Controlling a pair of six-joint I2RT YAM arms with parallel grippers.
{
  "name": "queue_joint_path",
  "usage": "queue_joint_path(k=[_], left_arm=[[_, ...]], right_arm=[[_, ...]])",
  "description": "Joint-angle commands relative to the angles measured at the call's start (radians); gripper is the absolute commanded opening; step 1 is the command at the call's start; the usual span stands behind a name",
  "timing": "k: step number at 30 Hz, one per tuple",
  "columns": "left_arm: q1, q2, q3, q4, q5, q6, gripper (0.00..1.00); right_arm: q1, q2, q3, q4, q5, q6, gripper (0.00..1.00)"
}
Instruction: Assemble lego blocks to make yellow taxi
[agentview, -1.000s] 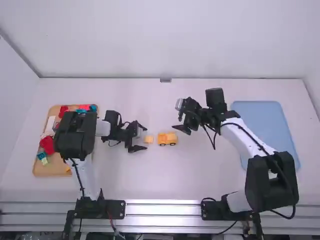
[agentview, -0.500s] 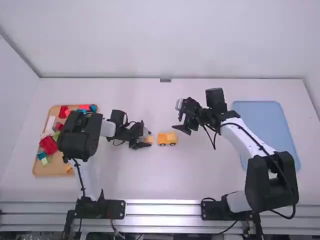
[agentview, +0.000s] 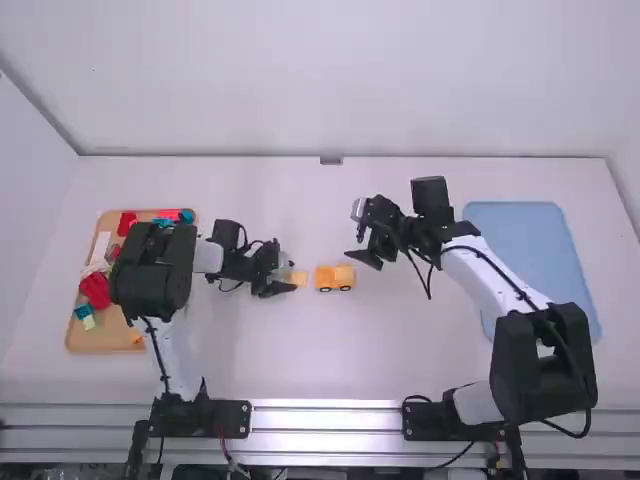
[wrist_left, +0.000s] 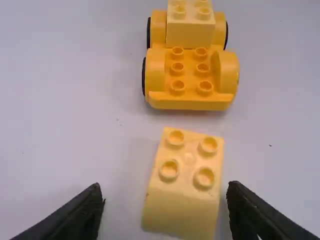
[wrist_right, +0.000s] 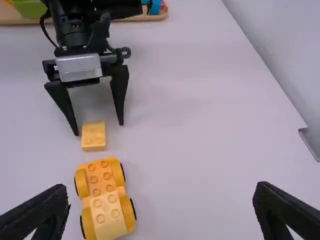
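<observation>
My left gripper (agentview: 285, 277) is low over the table, left of the yellow car base. A small light-yellow block (agentview: 299, 280) lies at its fingertips. In the left wrist view, this four-stud block (wrist_left: 189, 175) with a curved end is between the open fingers of the left gripper (wrist_left: 164, 197), with gaps on both sides. Beyond it stands the yellow wheeled base (wrist_left: 192, 95), a pale-yellow brick (wrist_left: 190, 27) on its far part. My right gripper (agentview: 367, 258) hangs up and right of the base (agentview: 335, 278). In the right wrist view the right gripper (wrist_right: 161, 202) is open and holds nothing.
A wooden tray (agentview: 75, 340) with red, blue, green and other bricks is at the far left, partly under the left arm. On the right lies a blue tray (agentview: 520, 215), beside the right arm. The back wall rises behind the table.
The left gripper's fingers have come closer together around the block. The gripper moved right toward the base, then slightly back left. The right arm and the base have stayed still.
</observation>
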Motion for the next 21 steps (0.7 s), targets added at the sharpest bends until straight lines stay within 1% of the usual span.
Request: queue_joint_path(k=[1, 5, 8, 10, 13, 14, 16, 17, 19, 21], left_arm=[[-0.024, 0.005, -0.015, -0.002, 0.021, 0.021, 0.62], [-0.041, 0.005, -0.013, -0.005, -0.002, 0.021, 0.58], [-0.032, 0.005, -0.015, -0.003, -0.002, 0.017, 0.43], [-0.034, 0.005, -0.014, -0.004, -0.002, 0.018, 0.41], [-0.029, 0.004, -0.012, -0.003, -0.006, 0.018, 0.4], [-0.026, 0.002, -0.008, -0.001, -0.002, 0.017, 0.38], [-0.028, -0.011, -0.001, -0.009, -0.002, 0.0, 0.28], [-0.029, -0.016, 0.0, -0.008, -0.005, -0.013, 0.27], [-0.028, -0.04, 0.008, -0.008, -0.011, -0.064, 0.18], [-0.029, -0.064, 0.008, -0.009, -0.013, -0.081, 0.15]], right_arm=[[0.0, 0.002, -0.006, -0.001, -0.006, 0.002, 0.98], [-0.001, 0.002, -0.006, -0.002, -0.006, 0.002, 0.98], [-0.001, 0.002, -0.006, -0.002, -0.006, 0.002, 0.98], [-0.001, 0.002, -0.006, -0.002, -0.006, 0.002, 0.98], [-0.001, 0.002, -0.006, -0.001, 0.005, 0.002, 0.98], [-0.001, 0.002, -0.006, -0.001, 0.022, 0.002, 0.98], [-0.001, 0.002, -0.006, 0.006, 0.049, 0.001, 0.98], [-0.001, 0.002, -0.006, 0.014, 0.051, 0.001, 0.98], [0.0, 0.002, -0.006, 0.019, 0.045, 0.01, 0.98], [0.005, 0.002, -0.006, 0.003, 0.047, -0.001, 0.98]])
